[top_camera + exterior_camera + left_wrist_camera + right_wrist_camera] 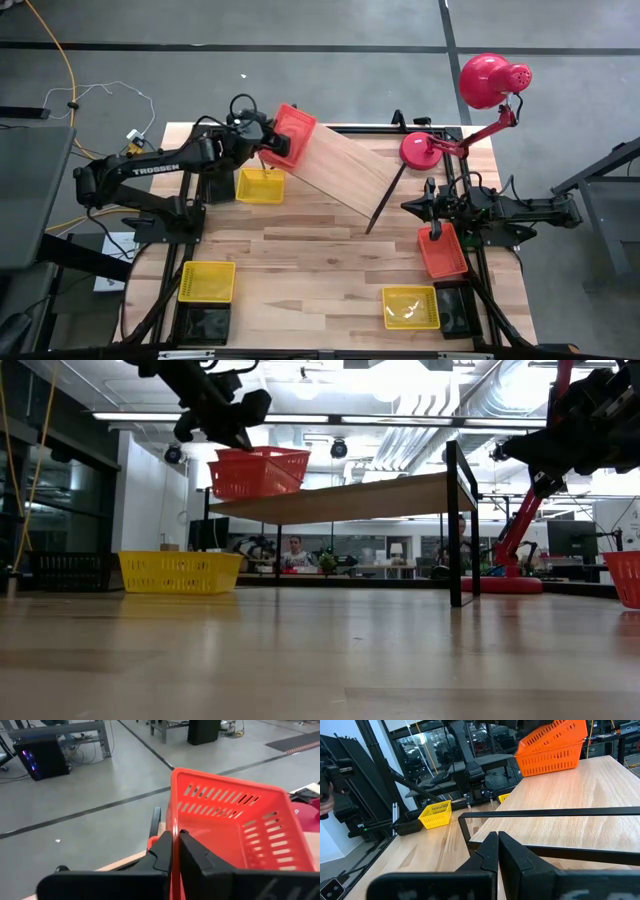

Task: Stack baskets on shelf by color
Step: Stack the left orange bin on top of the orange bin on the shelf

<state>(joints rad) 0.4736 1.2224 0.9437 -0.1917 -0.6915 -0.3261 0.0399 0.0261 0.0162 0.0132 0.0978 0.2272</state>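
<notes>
Two orange-red baskets at shelf (345,170), upper centre, rim of one clenched by left claw (268,141); right claw (432,207) clenched, empty; remaining baskets unstacked on tabletop (320,270).

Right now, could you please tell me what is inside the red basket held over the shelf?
The red basket, held at its rim by the left fingers over the shelf, looks empty: bare walls and floor show. The corner nearest the fingers is covered.

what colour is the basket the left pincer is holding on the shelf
Orange-red. The basket shows best in the left wrist view, its wall pinched by the left pincer.
</notes>
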